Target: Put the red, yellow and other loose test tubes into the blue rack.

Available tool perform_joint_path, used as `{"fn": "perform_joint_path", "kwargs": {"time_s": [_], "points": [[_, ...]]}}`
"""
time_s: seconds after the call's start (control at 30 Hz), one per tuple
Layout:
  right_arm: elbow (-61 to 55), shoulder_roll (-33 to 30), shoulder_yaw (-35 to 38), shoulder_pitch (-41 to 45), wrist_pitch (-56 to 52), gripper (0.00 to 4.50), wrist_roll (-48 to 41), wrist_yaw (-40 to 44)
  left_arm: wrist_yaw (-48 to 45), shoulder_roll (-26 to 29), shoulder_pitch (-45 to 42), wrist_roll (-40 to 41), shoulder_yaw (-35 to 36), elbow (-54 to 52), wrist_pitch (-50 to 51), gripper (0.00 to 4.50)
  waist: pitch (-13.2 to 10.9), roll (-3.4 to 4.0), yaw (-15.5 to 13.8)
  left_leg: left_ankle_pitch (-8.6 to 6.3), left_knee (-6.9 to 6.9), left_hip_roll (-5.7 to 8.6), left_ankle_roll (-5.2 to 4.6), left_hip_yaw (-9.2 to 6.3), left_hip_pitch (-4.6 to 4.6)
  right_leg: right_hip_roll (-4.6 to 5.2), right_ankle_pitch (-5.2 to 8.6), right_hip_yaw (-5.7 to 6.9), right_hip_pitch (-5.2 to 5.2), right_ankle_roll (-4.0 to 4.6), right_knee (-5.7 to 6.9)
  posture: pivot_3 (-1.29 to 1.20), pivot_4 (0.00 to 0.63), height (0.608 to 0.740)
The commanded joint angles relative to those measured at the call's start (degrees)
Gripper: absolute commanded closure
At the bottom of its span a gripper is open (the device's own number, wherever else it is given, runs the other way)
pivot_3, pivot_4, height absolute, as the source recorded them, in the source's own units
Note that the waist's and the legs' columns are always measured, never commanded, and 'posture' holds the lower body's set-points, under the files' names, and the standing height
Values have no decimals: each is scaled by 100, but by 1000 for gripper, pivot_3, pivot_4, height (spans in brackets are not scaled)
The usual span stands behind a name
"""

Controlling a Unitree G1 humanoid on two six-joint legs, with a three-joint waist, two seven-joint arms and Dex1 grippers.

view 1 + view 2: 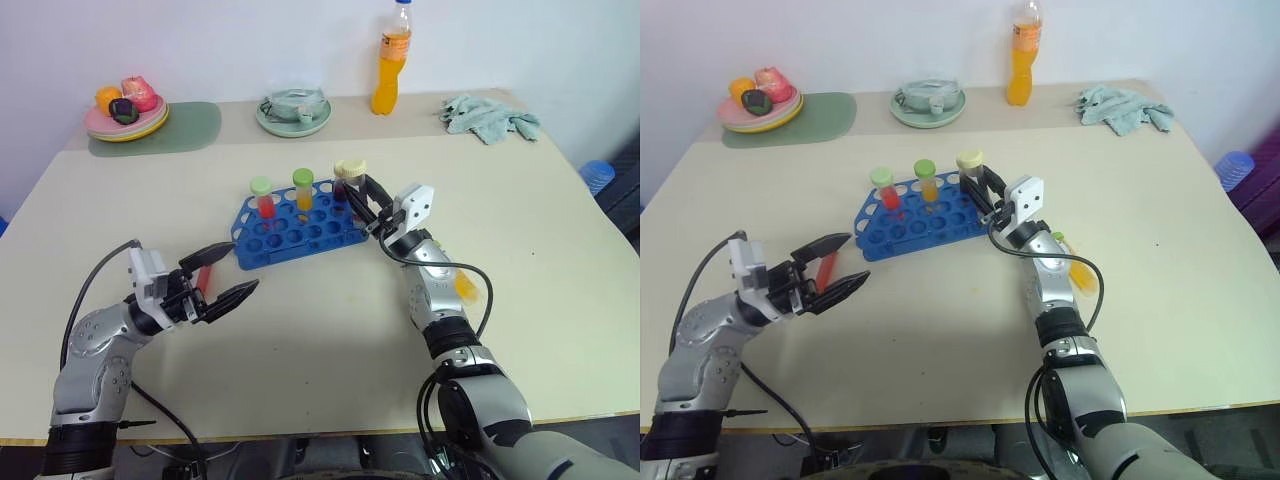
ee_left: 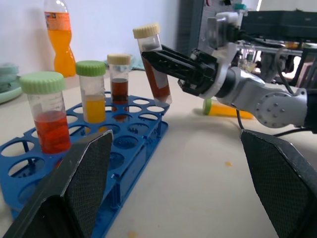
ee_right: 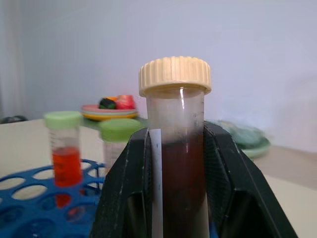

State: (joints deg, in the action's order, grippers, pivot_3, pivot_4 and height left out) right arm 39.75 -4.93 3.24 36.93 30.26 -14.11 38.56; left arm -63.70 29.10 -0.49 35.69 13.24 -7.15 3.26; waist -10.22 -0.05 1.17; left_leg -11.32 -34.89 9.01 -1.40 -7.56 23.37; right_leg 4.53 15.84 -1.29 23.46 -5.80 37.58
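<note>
The blue rack [image 1: 300, 232] stands mid-table. In it stand a green-capped tube of red liquid [image 1: 263, 198], a green-capped tube of yellow liquid [image 1: 303, 189] and a cream-capped brown tube [image 2: 119, 79]. My right gripper [image 1: 352, 196] is shut on a second cream-capped tube of dark brown liquid [image 2: 152, 67], held tilted just over the rack's right end. My left gripper [image 1: 238, 272] stands open, left of the rack and low over the table. A red tube [image 1: 204, 276] lies on the table and shows between its fingers. A loose yellow tube [image 1: 466, 285] lies beside my right forearm.
Along the far edge are a plate of fruit [image 1: 125, 118] on a green mat [image 1: 195, 128], a green dish [image 1: 293, 113], an orange drink bottle [image 1: 392, 60] and a teal cloth [image 1: 490, 118]. A blue object [image 1: 597, 175] sits past the table's right edge.
</note>
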Motion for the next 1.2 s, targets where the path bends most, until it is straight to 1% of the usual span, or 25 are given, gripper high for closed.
{"fn": "perform_joint_path", "kwargs": {"time_s": [0.03, 0.17, 0.33, 0.67, 0.93, 1.2], "points": [[233, 120, 106, 218, 323, 3711, -57, -22, -119, 46, 112, 124, 252, 14, -204, 292, 0, 0, -4, 1, 3, 0, 2, 0, -1, 0, 0, 0, 1, 0, 1, 0, 150, 740], [540, 310, 294, 276, 418, 3711, -276, 39, -211, 38, 301, 130, 332, -14, -304, 292, 0, 0, -12, 4, 5, -1, 8, -3, -3, 0, 0, 0, 1, 1, 5, 0, 150, 740], [650, 484, 294, 247, 488, 3711, -325, 218, -248, 54, 399, 136, 364, -34, -351, 292, 0, 1, -20, 4, 4, 0, 8, -3, -4, -1, 0, 0, 1, 2, 7, 0, 150, 740], [1033, 627, 453, 226, 581, 3711, -365, 226, -141, 22, 399, 135, 306, -141, -282, 292, 1, 2, -14, 5, 14, 0, 10, -4, -9, -1, 1, -1, 3, 3, 8, 0, 150, 740], [1774, 753, 582, 485, 966, 3711, -199, -108, 350, 111, 276, 228, 215, -788, 217, 292, 2, 1, -12, 6, 14, 0, 12, -4, -16, -1, 1, -1, -4, 3, 10, 0, 150, 740], [2041, 856, 695, 502, 1213, 3711, -285, -9, 647, 195, 215, 311, 243, -1092, 545, 292, 3, 1, -3, 10, 27, -1, 18, -4, -44, -3, 5, -8, -16, 12, 24, 0, 150, 740]]}}
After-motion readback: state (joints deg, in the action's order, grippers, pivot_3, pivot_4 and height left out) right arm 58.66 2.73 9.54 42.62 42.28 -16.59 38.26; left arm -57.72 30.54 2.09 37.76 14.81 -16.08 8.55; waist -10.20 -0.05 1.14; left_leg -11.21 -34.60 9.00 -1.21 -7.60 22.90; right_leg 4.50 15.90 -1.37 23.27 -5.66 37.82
